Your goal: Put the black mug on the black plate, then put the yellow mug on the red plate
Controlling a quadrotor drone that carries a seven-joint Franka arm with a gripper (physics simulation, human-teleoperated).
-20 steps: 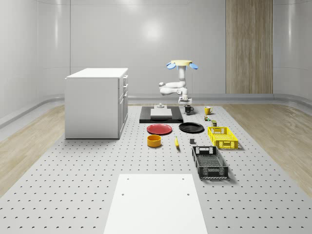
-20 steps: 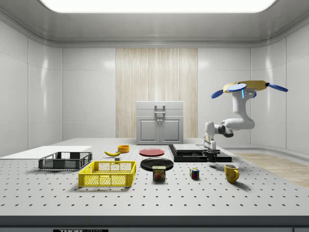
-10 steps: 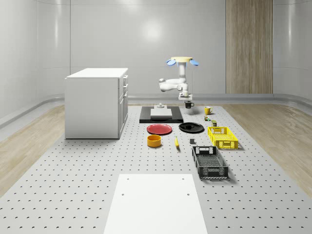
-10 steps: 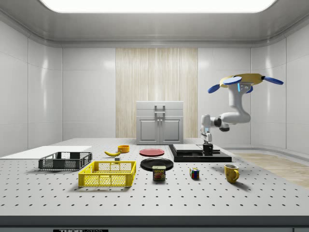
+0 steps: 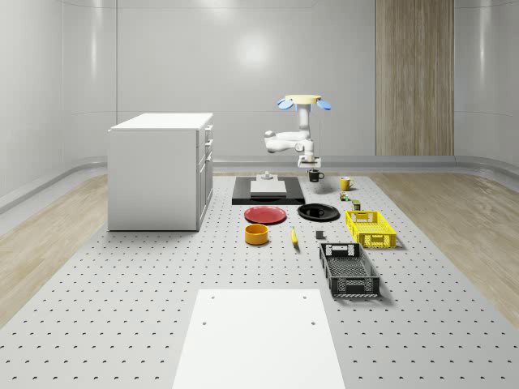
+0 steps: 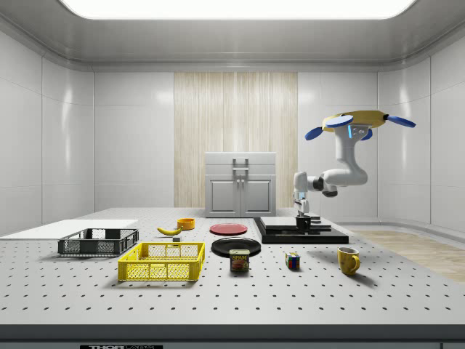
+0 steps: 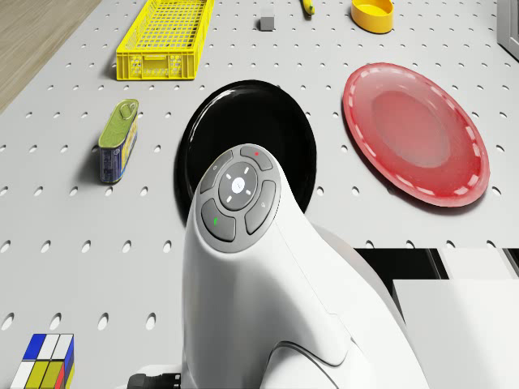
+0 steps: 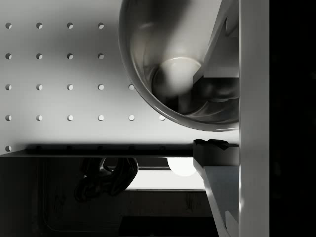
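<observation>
While the drone [image 5: 303,101] hovers above the tabletop's [image 5: 162,284] far end, its jaws [image 5: 313,168] pinch the black mug [image 5: 315,175] in the air.
In the whole-scene view the mug hangs at about 12 o'clock from the black plate [image 5: 318,212], clear of the tabletop. The yellow mug [image 5: 345,183] stands at 3 o'clock from it, and the red plate [image 5: 266,215] lies at 9 o'clock from the black one.
</observation>
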